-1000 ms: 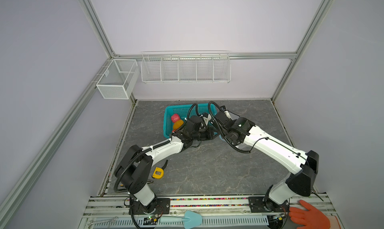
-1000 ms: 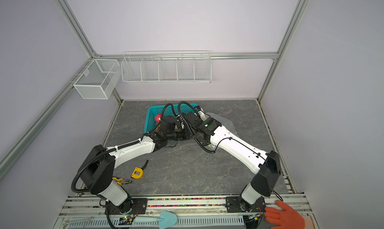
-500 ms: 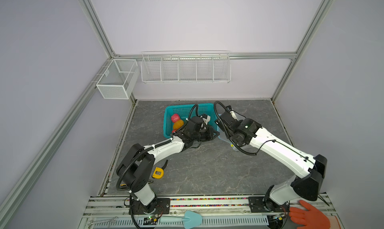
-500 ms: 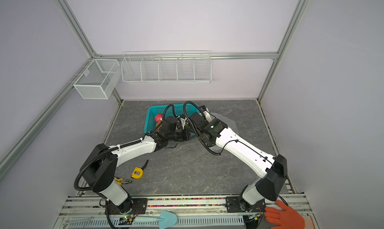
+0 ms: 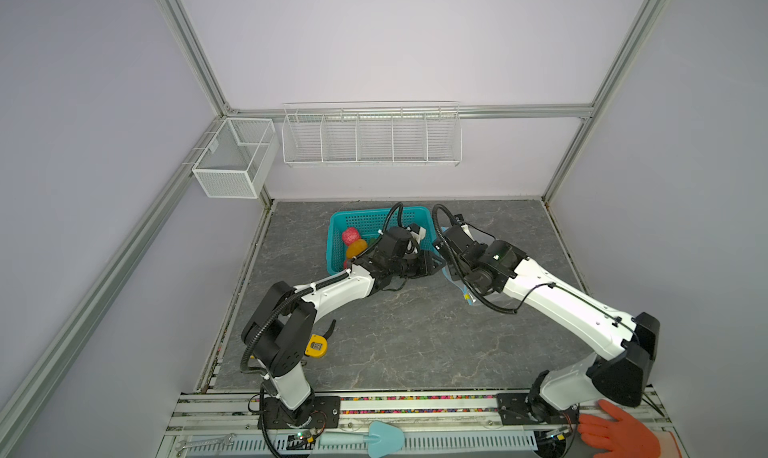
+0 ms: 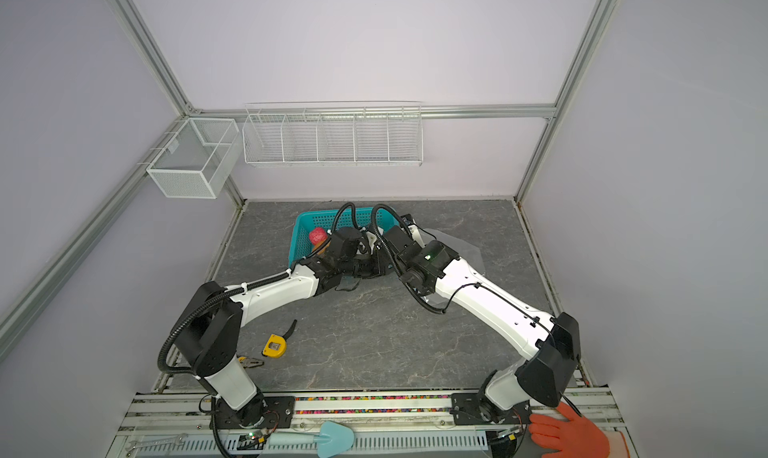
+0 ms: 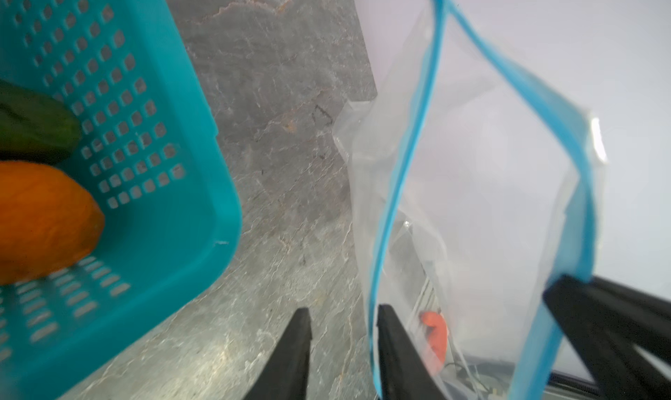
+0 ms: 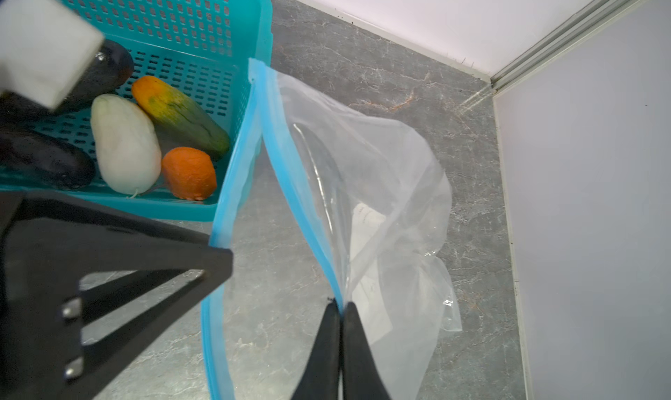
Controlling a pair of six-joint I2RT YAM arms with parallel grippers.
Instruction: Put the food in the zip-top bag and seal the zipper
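Zipper (image 8: 232, 184) lengthwise alongside basket (image 8: 174, 207)

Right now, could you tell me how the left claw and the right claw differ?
The left claw has its jaws apart, clamping nothing; the right claw is shut on the zipper. The left claw sits nearer the basket than the right claw. Both are at the mouth of the zip-top bag.

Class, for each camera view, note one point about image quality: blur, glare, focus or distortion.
Left wrist view: the teal basket and orange food close to the lens are soft. Right wrist view: the white block is out of focus; the zip-top bag carries glare streaks. Both top views: wide-angle spread splays the frame posts; lighting is even, shadows faint.
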